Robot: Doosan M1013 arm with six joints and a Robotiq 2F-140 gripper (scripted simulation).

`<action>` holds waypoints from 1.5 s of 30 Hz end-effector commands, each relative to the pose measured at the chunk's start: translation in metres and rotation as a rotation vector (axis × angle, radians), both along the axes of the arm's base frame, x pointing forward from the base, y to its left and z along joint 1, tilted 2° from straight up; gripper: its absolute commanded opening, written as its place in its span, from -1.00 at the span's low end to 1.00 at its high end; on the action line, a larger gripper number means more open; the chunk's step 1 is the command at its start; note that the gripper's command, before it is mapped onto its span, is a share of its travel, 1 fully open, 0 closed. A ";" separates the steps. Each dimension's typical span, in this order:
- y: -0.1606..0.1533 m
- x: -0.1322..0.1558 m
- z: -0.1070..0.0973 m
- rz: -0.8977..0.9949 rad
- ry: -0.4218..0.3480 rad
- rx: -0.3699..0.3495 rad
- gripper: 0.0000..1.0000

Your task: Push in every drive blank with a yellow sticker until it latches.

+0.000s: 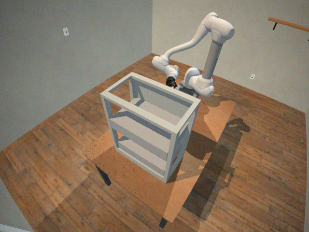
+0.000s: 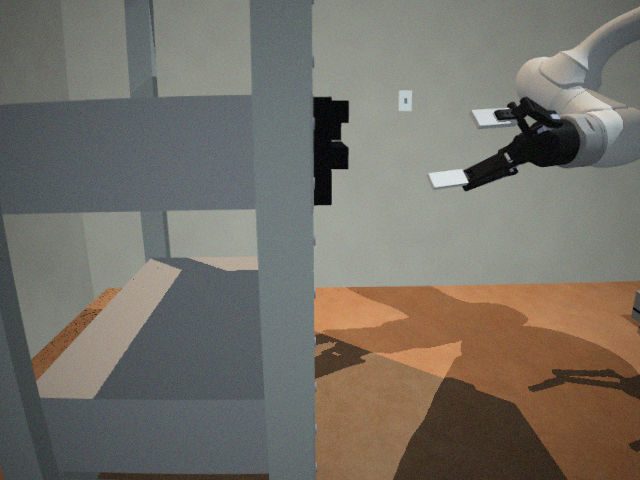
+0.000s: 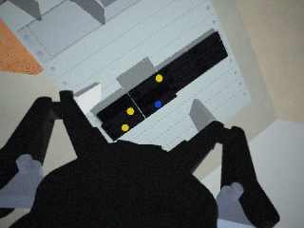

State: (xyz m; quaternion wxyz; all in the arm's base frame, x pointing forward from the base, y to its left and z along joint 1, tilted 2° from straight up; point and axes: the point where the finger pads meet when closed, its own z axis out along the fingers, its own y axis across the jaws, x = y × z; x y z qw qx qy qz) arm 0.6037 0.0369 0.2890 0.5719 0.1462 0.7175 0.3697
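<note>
The claw (image 1: 174, 85) (image 2: 448, 148) (image 3: 146, 99) stands wide open, its two pale fingertips (image 2: 447, 178) well apart from each other. Nothing is between them, and in the exterior view they touch neither the rack nor anything mounted on it. The claw is at the end of the white arm (image 1: 210, 26) (image 2: 563, 77), raised above the table (image 1: 139, 172) (image 2: 516, 330), with open space between it and the rack.

The rack (image 1: 149, 113) (image 2: 285, 248) (image 3: 182, 24) stands upright on the table, one of its lower corners near the table edge that has the two visible dark legs. The claw is on the opposite side of the rack from that edge, facing the panelled side.

The dark drive blanks (image 2: 330, 155) (image 3: 190, 59) sit in a band across that panelled side, some jutting out toward the claw by differing amounts. In the exterior view they are at about the height of the claw, well apart from it. In the wrist view the band runs slantwise beyond the claw, its lower end partly behind the claw's body. Three yellow stickers show there: one (image 3: 159, 78) higher up the band, and two (image 3: 130, 111) (image 3: 124, 127) close together near its lower end. A blue sticker (image 3: 158, 104) lies below the upper yellow one.
</note>
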 end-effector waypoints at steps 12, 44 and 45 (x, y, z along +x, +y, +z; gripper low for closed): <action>-0.008 -0.007 0.026 -0.175 0.064 0.361 1.00; -0.019 -0.030 0.037 -0.325 0.122 0.796 1.00; -0.019 -0.030 0.037 -0.326 0.123 0.800 1.00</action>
